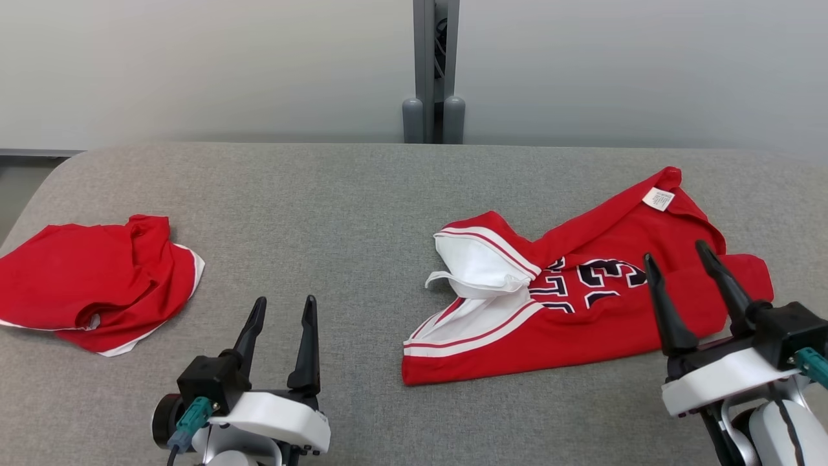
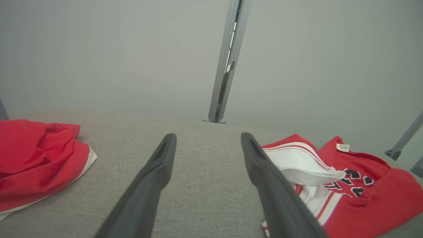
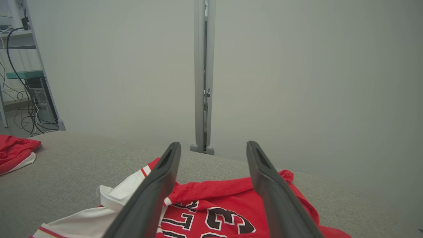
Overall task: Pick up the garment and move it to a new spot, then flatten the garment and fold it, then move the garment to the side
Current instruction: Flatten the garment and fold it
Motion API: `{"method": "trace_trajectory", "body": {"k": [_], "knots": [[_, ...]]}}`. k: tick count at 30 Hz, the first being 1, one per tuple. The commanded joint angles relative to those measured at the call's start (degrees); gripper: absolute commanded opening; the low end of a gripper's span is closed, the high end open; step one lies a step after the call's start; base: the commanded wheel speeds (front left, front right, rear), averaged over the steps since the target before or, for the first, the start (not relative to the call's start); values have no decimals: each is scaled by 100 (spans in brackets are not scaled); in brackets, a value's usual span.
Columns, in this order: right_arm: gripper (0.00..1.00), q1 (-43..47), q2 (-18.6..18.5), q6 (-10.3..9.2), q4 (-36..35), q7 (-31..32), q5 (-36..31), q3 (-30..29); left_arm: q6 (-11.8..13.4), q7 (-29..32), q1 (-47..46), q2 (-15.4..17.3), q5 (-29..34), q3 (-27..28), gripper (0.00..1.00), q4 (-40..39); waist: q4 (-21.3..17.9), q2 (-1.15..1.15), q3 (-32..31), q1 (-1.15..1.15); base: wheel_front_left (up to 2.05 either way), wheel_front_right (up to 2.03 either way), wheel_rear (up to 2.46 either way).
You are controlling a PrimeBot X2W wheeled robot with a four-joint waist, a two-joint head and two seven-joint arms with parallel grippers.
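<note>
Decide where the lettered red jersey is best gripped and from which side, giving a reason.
Probably the raised white-trimmed opening at the jersey's left end, approached from the left by the open left gripper: that fold stands up off the table, offering an edge to pinch, while the rest lies flatter.

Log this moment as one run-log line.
stage: nothing lifted yet | left gripper: open, empty, over table | right gripper: open, empty, over jersey | jersey: rumpled, robot's right | second red garment: bunched, robot's left
</note>
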Motion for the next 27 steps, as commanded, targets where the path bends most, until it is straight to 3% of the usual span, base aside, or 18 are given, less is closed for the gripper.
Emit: {"method": "trace_trajectory", "body": {"k": [1,9,19,27], "knots": [[100,96,15,1,-41,-30,-59,55,37,-9,93,24,35,62,100,-9,16,0,-20,0,0,0,0],[100,-38,-141,1,76,-30,-42,542,6,-9,40,22,81,58,100,-72,170,0,79,0,0,0,0],[100,-1023,-750,1,1361,-31,232,2002,-38,-8,-176,22,79,-114,100,-41,598,0,506,0,0,0,0],[100,-1600,-998,1,1880,-30,457,2664,2,-8,-307,22,9,-189,100,-64,939,0,775,0,0,0,0]]}}
